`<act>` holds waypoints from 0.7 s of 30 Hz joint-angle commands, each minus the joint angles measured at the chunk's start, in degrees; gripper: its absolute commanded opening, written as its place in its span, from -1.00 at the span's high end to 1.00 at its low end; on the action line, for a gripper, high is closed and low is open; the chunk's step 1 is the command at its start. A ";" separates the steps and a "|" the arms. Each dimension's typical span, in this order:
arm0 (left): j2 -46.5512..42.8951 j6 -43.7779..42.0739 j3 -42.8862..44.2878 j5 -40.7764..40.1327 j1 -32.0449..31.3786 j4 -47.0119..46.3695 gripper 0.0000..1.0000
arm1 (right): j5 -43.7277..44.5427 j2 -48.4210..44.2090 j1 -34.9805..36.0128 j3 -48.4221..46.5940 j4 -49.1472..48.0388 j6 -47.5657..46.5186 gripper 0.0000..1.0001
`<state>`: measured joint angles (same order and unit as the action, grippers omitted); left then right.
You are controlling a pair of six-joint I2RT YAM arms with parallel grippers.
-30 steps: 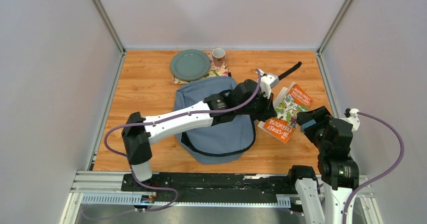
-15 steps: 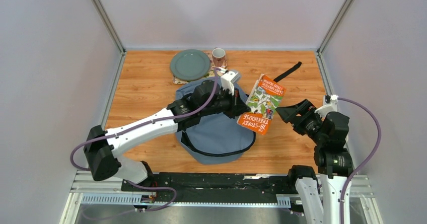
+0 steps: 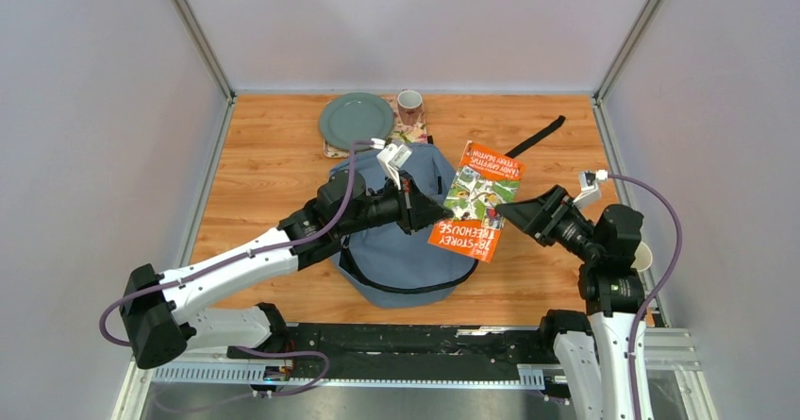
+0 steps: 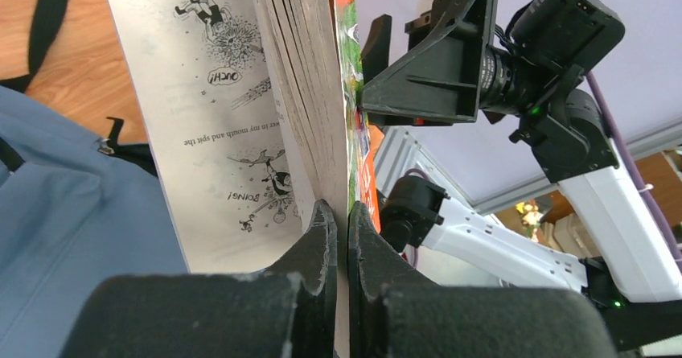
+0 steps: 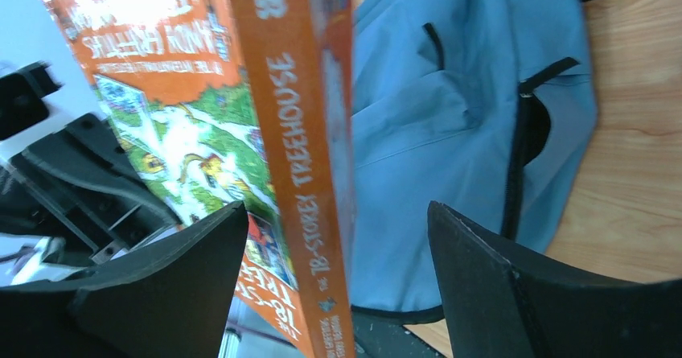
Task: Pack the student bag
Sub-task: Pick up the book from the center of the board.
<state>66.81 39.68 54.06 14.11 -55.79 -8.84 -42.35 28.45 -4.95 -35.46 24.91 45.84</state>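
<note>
The student bag (image 3: 401,250) is a grey-blue backpack lying flat at the table's middle; it also shows in the left wrist view (image 4: 56,237) and the right wrist view (image 5: 450,133). My left gripper (image 3: 436,214) is shut on the orange "78-Storey Treehouse" book (image 3: 477,200), held in the air over the bag's right side. In the left wrist view the gripper (image 4: 341,221) pinches the book's (image 4: 310,84) cover and some pages. My right gripper (image 3: 517,214) is open, its jaws on either side of the book's spine (image 5: 297,157), not touching it.
A green plate (image 3: 356,121) and a patterned mug (image 3: 409,106) stand on a mat at the back. A black strap (image 3: 534,137) lies on the wood at the back right. The side walls are close on both sides.
My left arm raised the already held book a little and carried it left over the bag. My right gripper swung left and now straddles the book's spine.
</note>
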 commanded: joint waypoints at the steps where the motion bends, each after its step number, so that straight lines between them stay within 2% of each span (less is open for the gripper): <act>1: -2.91 4.00 -0.80 3.29 0.16 -13.13 1.00 | -8.70 -0.67 -0.06 1.01 -9.42 3.37 -0.70; 6: -1.86 6.46 -1.86 6.54 0.33 -17.60 1.00 | -12.76 0.03 -0.06 3.82 -16.37 8.64 -0.70; 14: 1.04 9.27 -2.12 11.46 0.68 -22.01 1.00 | -13.81 0.12 -0.06 3.38 -17.96 10.75 -0.67; 18: 2.10 9.80 -2.38 12.08 0.77 -21.83 1.00 | -15.92 -0.49 -0.06 3.56 -22.00 13.74 -0.27; 19: 2.36 9.89 -2.47 12.26 0.77 -21.66 1.00 | -16.18 -0.58 -0.06 3.38 -21.92 13.92 0.01; 21: 2.63 9.80 -2.56 11.73 0.77 -20.26 1.00 | -15.84 -1.37 -0.06 2.51 -20.96 13.31 0.25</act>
<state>69.91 48.14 50.87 23.11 -54.96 -20.95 -56.47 28.40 -4.95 -31.48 7.31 57.30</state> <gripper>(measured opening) 0.024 0.480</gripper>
